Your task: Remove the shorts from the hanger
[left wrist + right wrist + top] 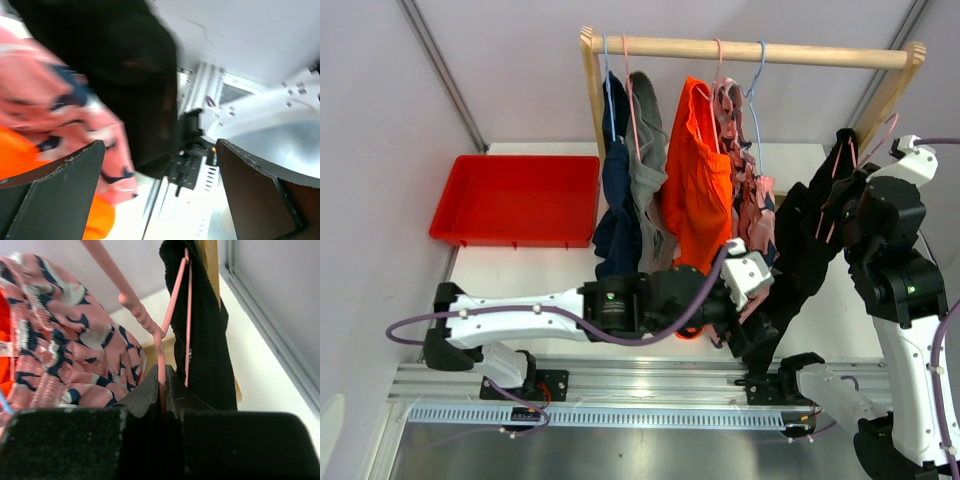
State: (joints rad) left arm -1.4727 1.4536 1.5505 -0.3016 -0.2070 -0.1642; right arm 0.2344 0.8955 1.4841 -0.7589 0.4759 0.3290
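Nearest the bases, the left gripper (pixel 160 145) has its jaws spread wide with nothing between them. It sits low against the hanging cloth, reached across from the left. Its wrist view is blurred, but the black shorts (pixel 125 65) fill the space just ahead of the open fingers (pixel 60 190). The pink patterned shorts (pixel 50 100) and a strip of the orange shorts (pixel 15 155) crowd in from the left. The metal rail (pixel 200 175) at the table edge shows behind.

Further back on the right, the right gripper (pixel 161 385) has its jaws pressed together on the thin wire of a pink hanger (pixel 130 302). The black shorts drape over this hanger. Only the right wrist view shows the pinch; from above, the arm and cloth hide it.

The top view alone gives the whole row. The black shorts hang near the right post of the wooden rack (pixel 750 48). Next to their left is the pink patterned pair, pressing close, then the orange pair, the grey shorts (pixel 648 170) and the navy shorts (pixel 617 200). Whether the pink hanger's hook is on the rod, I cannot tell. A red tray (pixel 515 200) lies on the table to the left of the rack.
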